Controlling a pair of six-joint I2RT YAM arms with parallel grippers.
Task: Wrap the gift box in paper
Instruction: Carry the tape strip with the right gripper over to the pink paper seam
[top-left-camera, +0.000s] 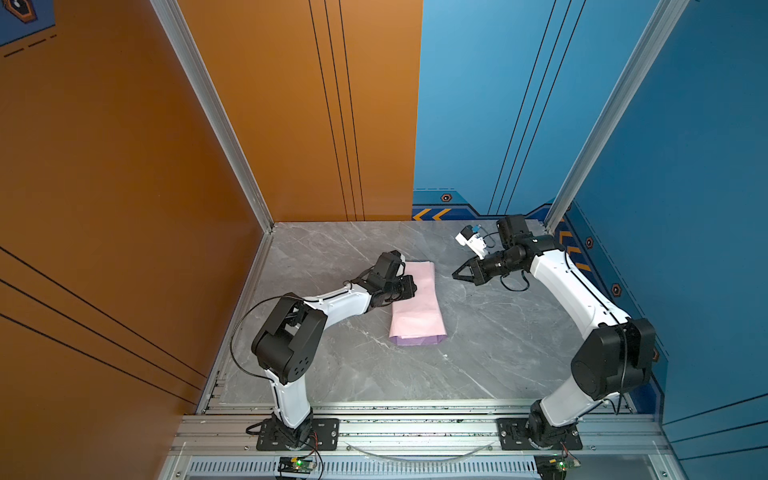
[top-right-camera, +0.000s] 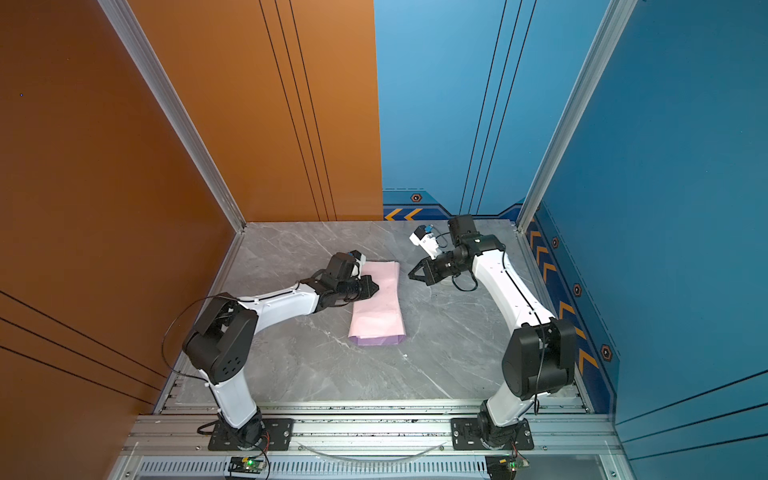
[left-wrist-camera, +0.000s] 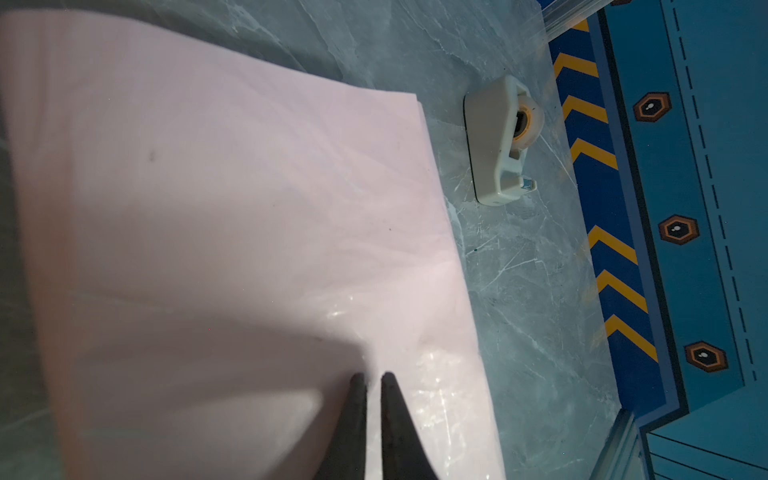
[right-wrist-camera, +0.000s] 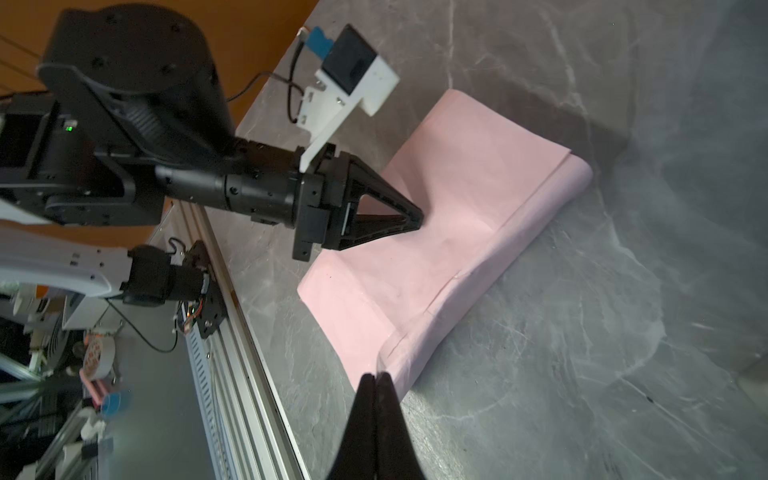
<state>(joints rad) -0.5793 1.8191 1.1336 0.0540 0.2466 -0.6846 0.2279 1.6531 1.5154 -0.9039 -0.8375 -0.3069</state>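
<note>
The paper (top-left-camera: 417, 320) lies folded into a long pink bundle mid-table, a lilac strip (top-left-camera: 415, 340) showing at its near end; both top views show the paper (top-right-camera: 380, 316). The gift box is hidden. My left gripper (top-left-camera: 414, 286) (top-right-camera: 376, 286) presses its tips onto the paper's top near the far half; the right wrist view shows the left gripper (right-wrist-camera: 419, 217) denting the sheet (right-wrist-camera: 478, 199). Its jaws are nearly together, a thin slit between them (left-wrist-camera: 373, 376). My right gripper (top-left-camera: 454, 275) (right-wrist-camera: 375, 376) hangs shut on a small piece of clear tape, just right of the bundle's far end.
A beige tape dispenser (left-wrist-camera: 494, 141) stands on the grey marble table beyond the paper, near the blue chevron wall (left-wrist-camera: 602, 249). An orange wall closes the left side. An aluminium rail (top-left-camera: 415, 424) with both arm bases runs along the front.
</note>
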